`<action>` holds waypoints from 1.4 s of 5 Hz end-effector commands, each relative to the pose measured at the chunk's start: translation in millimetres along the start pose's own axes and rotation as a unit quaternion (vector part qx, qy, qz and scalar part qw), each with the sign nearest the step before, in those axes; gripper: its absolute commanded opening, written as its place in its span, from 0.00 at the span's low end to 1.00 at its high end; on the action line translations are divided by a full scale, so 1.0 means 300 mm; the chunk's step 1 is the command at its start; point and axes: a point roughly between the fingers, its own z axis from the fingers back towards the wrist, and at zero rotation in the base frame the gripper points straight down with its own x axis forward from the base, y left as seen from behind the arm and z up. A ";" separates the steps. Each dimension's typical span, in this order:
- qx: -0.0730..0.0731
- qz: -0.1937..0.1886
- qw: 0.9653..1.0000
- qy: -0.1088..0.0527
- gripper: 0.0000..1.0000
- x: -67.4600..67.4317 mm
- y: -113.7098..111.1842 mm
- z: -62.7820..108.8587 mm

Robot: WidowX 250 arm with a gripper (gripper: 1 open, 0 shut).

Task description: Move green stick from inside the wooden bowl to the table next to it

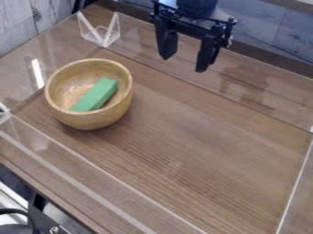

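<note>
Green stick (95, 94) lies in wooden bowl (88, 92), apart from open hand (184, 55).

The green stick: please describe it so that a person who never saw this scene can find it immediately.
Look at the brown wood-grain table and find the round wooden bowl on its left side. The green stick lies inside that bowl, leaning against the inner wall. It is a small flat-sided block, and it is the only bright green thing in view.
</note>
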 end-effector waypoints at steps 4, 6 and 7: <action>0.012 0.042 0.999 -0.026 1.00 -0.123 0.368 -0.008; 0.022 0.059 0.997 -0.035 1.00 -0.118 0.439 -0.090; 0.024 0.073 0.996 -0.038 1.00 -0.086 0.401 -0.143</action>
